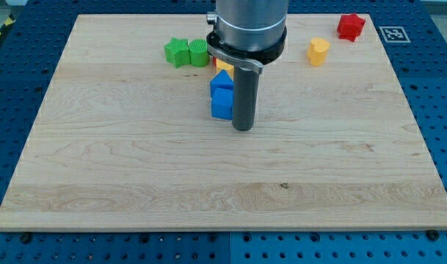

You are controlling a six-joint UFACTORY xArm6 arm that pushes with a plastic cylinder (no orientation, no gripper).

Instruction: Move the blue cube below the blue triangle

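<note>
The blue cube (222, 104) lies near the board's middle, touching the blue triangle (222, 80) just above it in the view. My tip (242, 128) is on the board right beside the blue cube, at its right and slightly lower. The rod and the arm's round body hide part of the blocks behind them.
A green star (177, 52) and a green cylinder-like block (199, 53) sit at the view's upper left of the arm. A yellow block (222, 66) peeks out under the arm. A yellow heart-like block (318, 51) and a red star (350, 26) lie at the upper right. The wooden board (135, 161) ends in blue perforated table.
</note>
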